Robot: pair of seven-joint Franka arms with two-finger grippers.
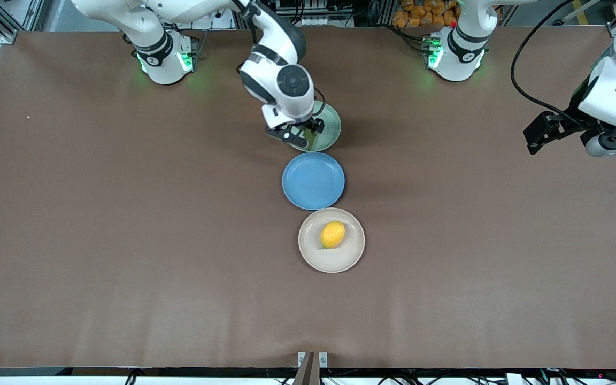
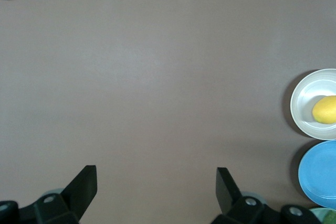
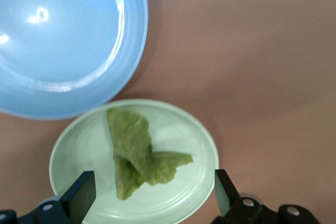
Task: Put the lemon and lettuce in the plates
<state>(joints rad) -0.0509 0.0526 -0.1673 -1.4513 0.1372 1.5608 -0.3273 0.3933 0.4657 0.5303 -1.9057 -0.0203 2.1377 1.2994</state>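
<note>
Right claw (image 1: pixel 301 133) hangs over the mint plate (image 1: pixel 333 122), jaws spread wide and nothing between them; in its wrist view the fingers (image 3: pixel 79 192) stand either side of the lettuce (image 3: pixel 137 153), which lies loose in that plate. We read this as the release step, and what we want now is a straight lift: up first, no sideways drag, so a finger doesn't catch the leaf's curled edge and flick it over the rim. We'd also mind the blue plate (image 1: pixel 313 180) just beside it, nearer the camera. The lemon (image 1: pixel 332 234) sits in the cream plate (image 1: pixel 352 255), nearest the camera. Left claw (image 1: pixel 540 133) waits over bare worktop (image 1: pixel 126 214) at its own end, jaws wide and empty. By our reckoning, both items are in place.
</note>
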